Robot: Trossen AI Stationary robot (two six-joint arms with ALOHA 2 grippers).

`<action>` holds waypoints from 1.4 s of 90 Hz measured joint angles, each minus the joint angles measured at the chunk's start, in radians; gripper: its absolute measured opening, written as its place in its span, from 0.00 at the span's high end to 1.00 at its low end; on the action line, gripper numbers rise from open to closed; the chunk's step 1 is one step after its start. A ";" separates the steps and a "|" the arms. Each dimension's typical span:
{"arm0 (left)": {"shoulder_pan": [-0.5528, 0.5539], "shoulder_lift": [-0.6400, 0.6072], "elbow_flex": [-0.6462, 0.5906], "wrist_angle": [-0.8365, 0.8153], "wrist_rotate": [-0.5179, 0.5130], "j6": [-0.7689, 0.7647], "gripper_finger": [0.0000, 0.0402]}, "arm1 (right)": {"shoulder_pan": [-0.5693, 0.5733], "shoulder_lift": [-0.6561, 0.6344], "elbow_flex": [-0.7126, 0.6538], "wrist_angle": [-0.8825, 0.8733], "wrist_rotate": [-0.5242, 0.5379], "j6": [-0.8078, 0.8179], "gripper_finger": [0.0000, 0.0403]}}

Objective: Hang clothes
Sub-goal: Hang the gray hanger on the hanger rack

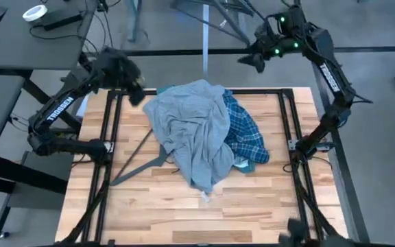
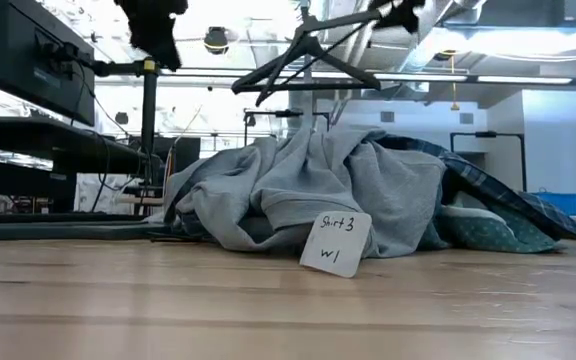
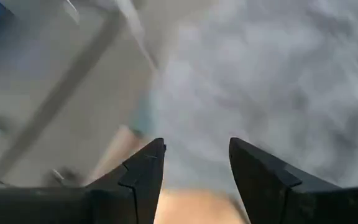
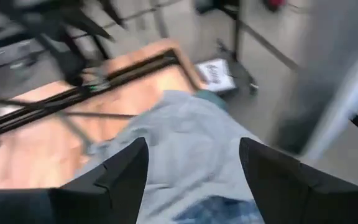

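The clothes lie in one heap mid-table. A grey shirt (image 1: 190, 130) is on top, with a white tag (image 2: 335, 243) at its near edge. A blue plaid shirt (image 1: 247, 134) lies under its right side, and a green one (image 1: 243, 165) peeks out below that. My left gripper (image 1: 133, 84) hovers open above the table's far left corner, beside the grey shirt (image 3: 278, 81). My right gripper (image 1: 256, 60) hangs open high beyond the far edge and looks down on the heap (image 4: 185, 143). Nothing is between either pair of fingers.
A dark hanger (image 1: 141, 165) lies flat on the wood left of the heap, one end under the grey shirt. Another hanger (image 2: 303, 62) shows high up behind the pile. Black frame rails (image 1: 112, 137) run along the table's left, right and far sides. Bare wood (image 1: 204, 219) lies near the front edge.
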State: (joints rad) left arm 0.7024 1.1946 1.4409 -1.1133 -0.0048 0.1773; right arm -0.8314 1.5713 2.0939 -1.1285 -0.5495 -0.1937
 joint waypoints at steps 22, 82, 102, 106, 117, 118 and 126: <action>-0.211 0.001 -0.227 -0.059 -0.002 -0.269 0.59 | 0.156 -0.109 -0.235 0.142 -0.001 0.056 0.41; -0.643 0.002 -0.700 0.232 0.134 -0.655 0.59 | 0.375 -0.158 -0.626 0.351 0.001 0.205 0.41; -0.802 0.068 -0.767 0.323 0.018 -0.687 0.59 | 0.412 -0.159 -0.627 0.317 0.000 0.215 0.41; -0.818 0.092 -0.784 0.354 0.017 -0.702 0.59 | 0.419 -0.158 -0.627 0.316 0.001 0.217 0.41; -0.850 0.172 -0.825 0.444 0.025 -0.767 0.59 | 0.432 -0.158 -0.627 0.314 0.001 0.220 0.41; -0.852 0.180 -0.827 0.448 0.027 -0.774 0.59 | 0.433 -0.158 -0.627 0.314 0.001 0.220 0.41; -0.865 0.240 -0.844 0.486 0.033 -0.832 0.59 | 0.441 -0.158 -0.627 0.305 0.001 0.220 0.41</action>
State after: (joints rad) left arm -0.1626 1.4350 0.5967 -0.6268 0.0280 -0.6546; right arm -0.3902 1.4128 1.4666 -0.8230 -0.5488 0.0265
